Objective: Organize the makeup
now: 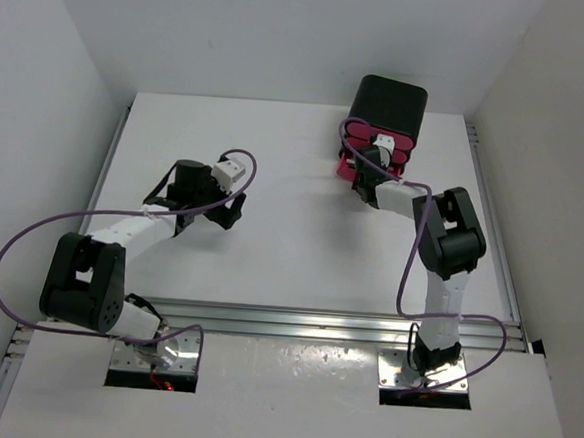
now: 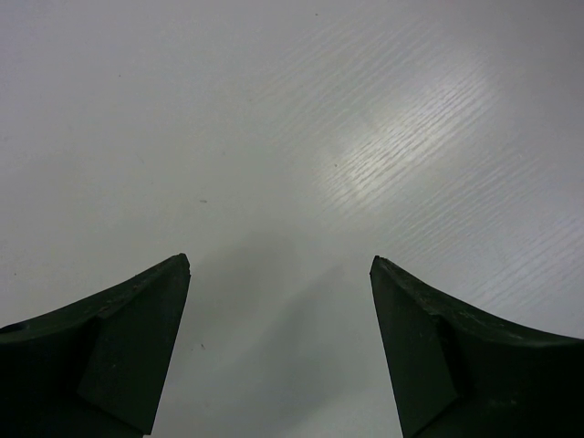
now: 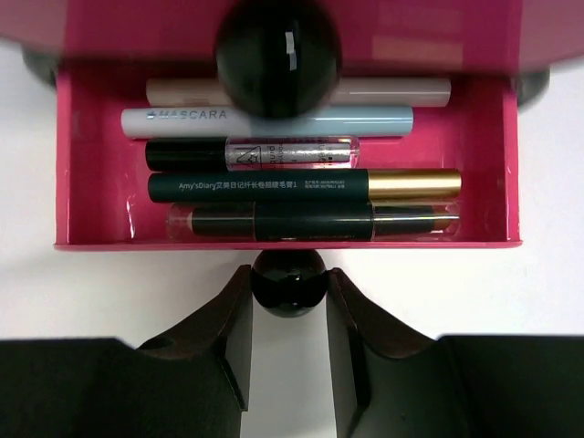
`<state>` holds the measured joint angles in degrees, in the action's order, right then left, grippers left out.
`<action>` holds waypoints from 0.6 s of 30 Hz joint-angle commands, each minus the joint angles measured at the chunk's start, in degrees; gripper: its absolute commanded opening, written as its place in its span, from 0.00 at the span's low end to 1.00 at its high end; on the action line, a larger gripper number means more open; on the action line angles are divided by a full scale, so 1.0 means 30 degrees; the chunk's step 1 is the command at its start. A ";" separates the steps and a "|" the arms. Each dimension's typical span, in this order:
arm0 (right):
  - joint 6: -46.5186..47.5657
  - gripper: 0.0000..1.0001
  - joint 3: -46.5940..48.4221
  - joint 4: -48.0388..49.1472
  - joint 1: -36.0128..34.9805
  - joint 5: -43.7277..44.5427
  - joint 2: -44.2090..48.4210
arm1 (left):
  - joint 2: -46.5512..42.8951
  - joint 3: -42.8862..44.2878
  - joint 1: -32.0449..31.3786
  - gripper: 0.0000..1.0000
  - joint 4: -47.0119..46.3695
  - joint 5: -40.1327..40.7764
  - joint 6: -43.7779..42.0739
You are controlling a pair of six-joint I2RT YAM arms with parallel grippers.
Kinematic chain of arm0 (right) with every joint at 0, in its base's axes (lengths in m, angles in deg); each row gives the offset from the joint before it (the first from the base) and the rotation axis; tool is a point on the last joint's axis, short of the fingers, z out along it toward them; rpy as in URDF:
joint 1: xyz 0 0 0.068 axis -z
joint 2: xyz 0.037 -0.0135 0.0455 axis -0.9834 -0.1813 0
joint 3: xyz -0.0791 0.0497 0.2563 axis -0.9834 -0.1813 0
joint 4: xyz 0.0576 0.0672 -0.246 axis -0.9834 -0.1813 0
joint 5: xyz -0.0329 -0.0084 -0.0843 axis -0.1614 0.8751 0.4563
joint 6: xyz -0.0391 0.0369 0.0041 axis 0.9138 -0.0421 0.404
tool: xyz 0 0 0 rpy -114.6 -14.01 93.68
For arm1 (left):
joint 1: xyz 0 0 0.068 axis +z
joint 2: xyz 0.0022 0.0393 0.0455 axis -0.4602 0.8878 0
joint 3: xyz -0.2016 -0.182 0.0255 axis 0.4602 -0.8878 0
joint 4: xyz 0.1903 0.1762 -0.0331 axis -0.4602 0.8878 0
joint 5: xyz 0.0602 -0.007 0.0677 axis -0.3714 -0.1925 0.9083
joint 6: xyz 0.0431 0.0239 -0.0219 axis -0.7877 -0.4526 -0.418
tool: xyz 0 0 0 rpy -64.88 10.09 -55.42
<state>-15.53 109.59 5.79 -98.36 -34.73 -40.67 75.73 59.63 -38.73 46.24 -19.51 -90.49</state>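
Right wrist view: my right end effector [image 3: 289, 285] pinches the knob [image 3: 288, 274] of the pink drawer [image 3: 84, 182] holding mascara and pencils [image 3: 274, 187]; left end effector [image 2: 280, 274] gapes empty. Pushing crooked, I'd jam it or slip.

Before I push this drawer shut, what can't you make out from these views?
- Right wrist view: back stick, middle hidden by the blurred upper knob.
- Right wrist view: inside the upper drawer, behind its front, cut off by the top edge.
- Top view: inside the open drawer, too small, under the right arm.
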 commanded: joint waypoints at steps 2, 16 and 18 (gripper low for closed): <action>0.2266 0.03 0.1152 0.3957 0.0790 -0.0487 -0.0757 | 0.0242 0.1280 0.0172 0.86 0.0514 0.0156 0.0260; 0.3445 0.02 0.2147 0.8273 0.1523 -0.1221 -0.2986 | 0.1881 0.3509 0.0379 0.85 0.1894 -0.0547 0.0260; 0.3357 0.02 0.2090 0.8158 0.1465 -0.1250 -0.3015 | 0.1883 0.3685 0.0379 0.85 0.2068 -0.0547 0.0260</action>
<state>-5.96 113.28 24.78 -94.23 -36.61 -49.15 81.02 68.50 -38.12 51.61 -20.01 -89.81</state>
